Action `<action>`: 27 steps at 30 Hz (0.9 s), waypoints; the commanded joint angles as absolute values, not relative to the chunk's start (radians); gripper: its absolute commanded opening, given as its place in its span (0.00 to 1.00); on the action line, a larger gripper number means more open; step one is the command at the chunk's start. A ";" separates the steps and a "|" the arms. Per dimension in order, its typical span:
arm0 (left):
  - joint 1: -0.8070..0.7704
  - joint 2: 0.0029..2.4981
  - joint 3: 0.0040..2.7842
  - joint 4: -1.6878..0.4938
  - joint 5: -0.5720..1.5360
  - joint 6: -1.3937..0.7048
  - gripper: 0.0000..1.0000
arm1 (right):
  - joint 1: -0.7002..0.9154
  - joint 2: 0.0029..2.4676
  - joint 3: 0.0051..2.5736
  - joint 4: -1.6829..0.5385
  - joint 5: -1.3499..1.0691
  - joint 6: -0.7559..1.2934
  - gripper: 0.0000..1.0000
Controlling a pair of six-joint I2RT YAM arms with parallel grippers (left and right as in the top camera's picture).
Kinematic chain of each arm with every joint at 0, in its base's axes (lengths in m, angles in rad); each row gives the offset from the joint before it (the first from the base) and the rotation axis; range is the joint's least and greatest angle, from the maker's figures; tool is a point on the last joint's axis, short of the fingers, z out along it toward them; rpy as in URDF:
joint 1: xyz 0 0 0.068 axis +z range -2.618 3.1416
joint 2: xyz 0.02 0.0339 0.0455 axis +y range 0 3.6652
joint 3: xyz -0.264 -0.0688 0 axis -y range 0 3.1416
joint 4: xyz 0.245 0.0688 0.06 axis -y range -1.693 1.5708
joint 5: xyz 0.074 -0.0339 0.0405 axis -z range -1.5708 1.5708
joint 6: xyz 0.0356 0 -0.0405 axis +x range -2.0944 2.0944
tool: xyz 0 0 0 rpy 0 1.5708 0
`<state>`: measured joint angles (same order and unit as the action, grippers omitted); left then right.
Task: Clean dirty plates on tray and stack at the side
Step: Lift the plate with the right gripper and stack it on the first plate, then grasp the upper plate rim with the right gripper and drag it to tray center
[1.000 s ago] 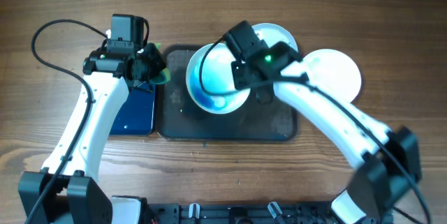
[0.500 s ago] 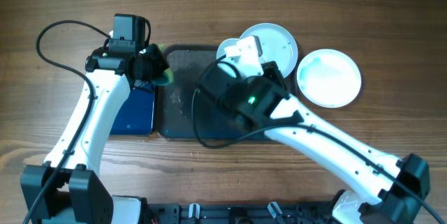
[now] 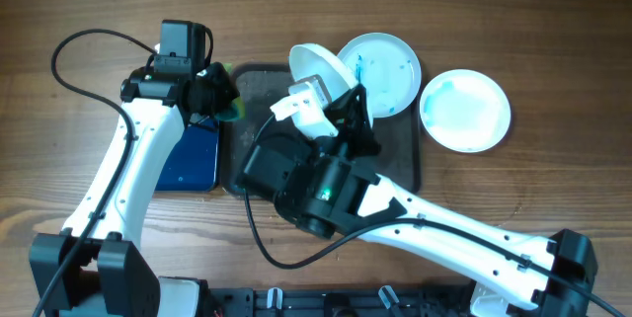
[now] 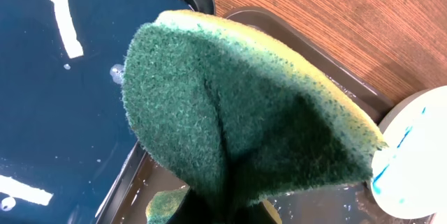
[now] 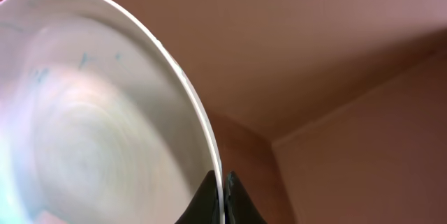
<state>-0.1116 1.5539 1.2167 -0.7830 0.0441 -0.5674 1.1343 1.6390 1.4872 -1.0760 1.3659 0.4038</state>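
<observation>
Although the right arm covers much of the overhead view, the right gripper [image 3: 328, 98] is seen pinching the rim of a tilted white plate [image 3: 321, 65], raised above the upper middle of the dark tray [image 3: 400, 164]. A second plate [image 3: 387, 68] lies over the tray's upper right corner. A third plate [image 3: 464, 110] rests on the wooden table [image 3: 553, 40] further right. At the upper left, the left gripper [image 3: 219, 100] holds a green sponge [image 3: 231, 109] above the blue tray [image 3: 193, 164].

In the left wrist view, the sponge [image 4: 237, 112] is folded as if squeezed, and it hides the fingers.

In the right wrist view, the two fingers [image 5: 209, 195] close on the thin rim of the plate [image 5: 105, 119]. Only the edge is gripped. I think a push from the sponge could turn the plate or make it slip down onto the second plate.
</observation>
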 commanded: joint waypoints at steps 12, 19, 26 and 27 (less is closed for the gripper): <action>-0.109 1.558 1.227 -0.795 0.056 -0.581 0.04 | 0.328 1.589 1.493 -1.022 -0.138 0.366 0.04; -0.109 1.558 1.227 -0.817 0.054 -0.580 0.04 | -0.188 1.604 1.462 -1.049 -0.171 0.405 0.04; -0.109 1.558 1.227 -0.830 0.052 -0.580 0.04 | -0.294 1.631 1.216 -0.908 -0.026 0.472 0.04; -0.109 1.558 1.227 -0.832 0.052 -0.580 0.04 | -0.294 1.631 1.186 -0.879 -0.015 0.474 0.04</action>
<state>-0.1116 1.5539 1.2167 -0.8314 0.0441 -0.5674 -0.2916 1.6318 1.2572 -0.9268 -0.0624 0.4484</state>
